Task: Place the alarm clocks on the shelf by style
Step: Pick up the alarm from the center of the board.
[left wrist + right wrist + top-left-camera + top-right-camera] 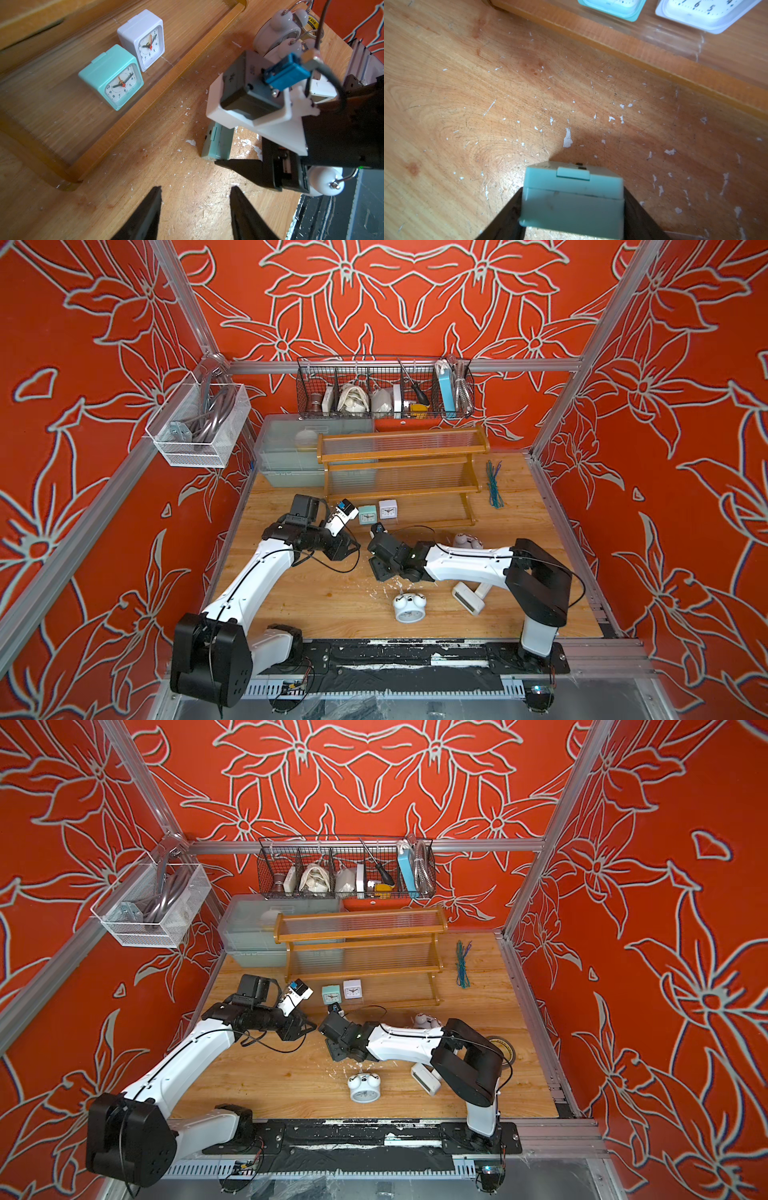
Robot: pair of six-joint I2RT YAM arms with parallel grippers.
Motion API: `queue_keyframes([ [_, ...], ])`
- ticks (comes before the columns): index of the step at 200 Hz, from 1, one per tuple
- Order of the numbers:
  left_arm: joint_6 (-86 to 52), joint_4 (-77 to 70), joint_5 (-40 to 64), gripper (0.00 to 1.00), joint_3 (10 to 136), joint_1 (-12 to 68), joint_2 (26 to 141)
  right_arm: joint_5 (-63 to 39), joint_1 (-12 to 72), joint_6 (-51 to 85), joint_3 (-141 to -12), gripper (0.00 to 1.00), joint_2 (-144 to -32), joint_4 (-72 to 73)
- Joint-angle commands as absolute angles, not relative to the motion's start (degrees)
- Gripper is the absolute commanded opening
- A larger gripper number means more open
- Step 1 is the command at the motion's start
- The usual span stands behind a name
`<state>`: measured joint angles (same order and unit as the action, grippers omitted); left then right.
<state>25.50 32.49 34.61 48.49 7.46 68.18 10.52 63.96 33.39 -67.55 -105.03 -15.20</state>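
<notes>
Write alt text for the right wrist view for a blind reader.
The right gripper grips a teal square clock by its sides, with the scratched wooden table beneath. Beyond, a second teal clock and a white clock stand on the shelf behind its orange-brown rail, both partly out of frame.

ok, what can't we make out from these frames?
Right wrist view: teal clock shows only its top, dial unseen.
In a top view: bell clock mostly behind the right arm.
In both top views: digital clock digits too small.
In a top view: tape roll half under that arm.
</notes>
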Motion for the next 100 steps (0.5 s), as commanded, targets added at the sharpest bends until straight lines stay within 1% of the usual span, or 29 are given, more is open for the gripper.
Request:
queue_keyframes([
  [1,25.1,32.4,35.6,0.54,47.8,7.1,67.3,12.4,64.2,32.2,-68.6,0.61,-103.1,-15.4],
  [51,25.2,32.3,35.7,0.54,47.5,7.1,67.4,14.1,62.2,30.5,-68.2,0.60,-98.9,-16.2],
  [100,25.1,32.3,35.7,0.54,47.4,7.1,67.2,14.6,56.8,29.2,-67.7,0.60,-96.2,-17.0],
])
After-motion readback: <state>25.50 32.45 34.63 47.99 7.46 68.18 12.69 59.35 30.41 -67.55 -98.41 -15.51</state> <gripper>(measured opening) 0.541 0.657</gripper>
